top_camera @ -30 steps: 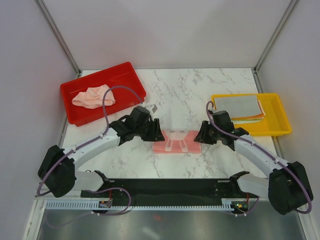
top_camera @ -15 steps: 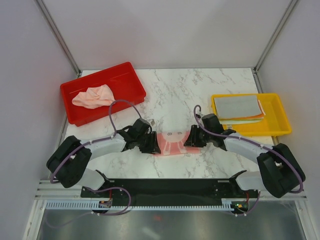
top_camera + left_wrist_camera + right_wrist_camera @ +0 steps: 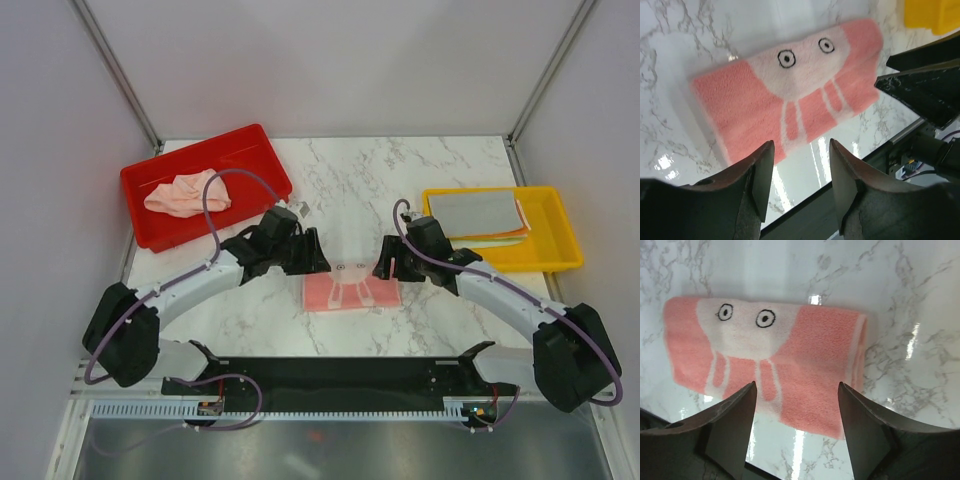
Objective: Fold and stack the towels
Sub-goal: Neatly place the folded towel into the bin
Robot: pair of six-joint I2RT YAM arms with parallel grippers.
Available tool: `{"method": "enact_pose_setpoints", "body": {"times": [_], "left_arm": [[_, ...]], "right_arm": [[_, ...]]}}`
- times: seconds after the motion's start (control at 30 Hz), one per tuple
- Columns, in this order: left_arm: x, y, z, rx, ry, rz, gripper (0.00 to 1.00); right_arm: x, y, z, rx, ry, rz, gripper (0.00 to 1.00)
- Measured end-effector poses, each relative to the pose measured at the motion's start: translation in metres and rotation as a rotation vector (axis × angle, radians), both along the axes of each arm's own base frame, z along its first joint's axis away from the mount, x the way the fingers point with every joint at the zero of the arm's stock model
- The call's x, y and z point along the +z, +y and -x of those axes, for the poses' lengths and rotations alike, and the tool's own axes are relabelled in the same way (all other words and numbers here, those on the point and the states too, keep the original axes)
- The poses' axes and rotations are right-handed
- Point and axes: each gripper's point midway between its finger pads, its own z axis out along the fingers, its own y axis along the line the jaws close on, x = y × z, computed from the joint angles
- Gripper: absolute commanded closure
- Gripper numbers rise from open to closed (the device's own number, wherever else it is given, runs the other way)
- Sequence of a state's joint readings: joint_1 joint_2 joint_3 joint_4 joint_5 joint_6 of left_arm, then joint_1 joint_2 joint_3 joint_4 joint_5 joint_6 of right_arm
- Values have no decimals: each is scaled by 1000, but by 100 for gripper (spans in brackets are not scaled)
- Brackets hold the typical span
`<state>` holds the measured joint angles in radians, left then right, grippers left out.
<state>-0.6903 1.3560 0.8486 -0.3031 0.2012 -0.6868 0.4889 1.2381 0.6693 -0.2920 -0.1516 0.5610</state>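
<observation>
— Pink cloth under your wrists: what is it, and do you have hold of it?

— Nearest me, the pink bunny towel (image 3: 350, 291) lies flat on the marble table (image 3: 400, 170). It is folded to a rectangle, with the white face and two round eyes showing on top. My left gripper (image 3: 316, 264) and right gripper (image 3: 388, 268) hang over its left and right ends, clear of the cloth. Both have their jaws partly open with nothing between them.

— How would it handle?

— I judge it light, soft and limp, so it would droop from any pinch rather than slip. The right end shows a doubled fold. Pinching through both layers there, or at two corners of one end, should keep it together.

— And farther off?

— To my right, the yellow tray (image 3: 555, 225) holds a stack of folded towels (image 3: 480, 212), grey-white on top. Far left, the red tray (image 3: 250, 165) holds a crumpled peach-pink towel (image 3: 185, 193), not yet folded.
</observation>
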Motion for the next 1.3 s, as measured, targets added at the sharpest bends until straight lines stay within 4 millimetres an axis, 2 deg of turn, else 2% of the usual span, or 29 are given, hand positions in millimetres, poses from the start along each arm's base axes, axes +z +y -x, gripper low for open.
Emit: {"method": "enact_pose_setpoints", "body": {"times": [0.07,0.13,0.2,0.3,0.37,0.47,0.53,0.63,0.67,0.73,0.77,0.8,0.93,1.0,1.07,1.13,1.23,1.3], "left_arm": [[5,-1,-11,17,-20,10,44],[-4,0,-14,26,-5,-5,44],[-26,3,-12,28,33,-36,44],[-65,15,2,31,121,-107,44],[-83,23,9,37,166,-136,44],[-80,22,4,43,156,-115,44],[-81,24,3,51,153,-110,44],[-81,25,1,59,147,-102,44],[-81,26,1,61,147,-101,44],[-81,27,0,66,146,-99,44],[-81,27,-1,68,146,-98,44],[-80,28,-1,69,146,-97,44],[-77,36,-1,91,166,-118,44],[-67,45,-5,120,186,-144,42],[-44,53,-17,154,160,-150,39],[-2,56,-34,180,75,-113,38],[70,59,-56,200,-97,-28,37],[88,62,-59,204,-144,-11,37]], "right_arm": [[-2,-8,-3,-18,-9,48,23],[-8,-17,-1,-29,1,94,21],[-17,-23,0,-30,24,138,21],[-32,-28,-1,-19,62,188,21],[-43,-28,1,0,92,204,23],[-51,-24,2,19,103,187,27],[-51,-19,0,29,81,154,33],[-52,-11,-2,40,50,103,55],[-53,-10,-3,39,44,91,68],[-56,-6,0,49,47,69,83],[-57,-5,1,48,54,58,96],[-56,-3,1,52,53,51,100],[-50,-7,2,55,81,87,100],[-35,-10,-7,59,85,123,100],[-9,-13,-29,55,59,150,100],[22,-19,-59,43,1,168,100],[54,-39,-93,9,-51,201,100],[65,-61,-105,-15,-46,247,100]]}}
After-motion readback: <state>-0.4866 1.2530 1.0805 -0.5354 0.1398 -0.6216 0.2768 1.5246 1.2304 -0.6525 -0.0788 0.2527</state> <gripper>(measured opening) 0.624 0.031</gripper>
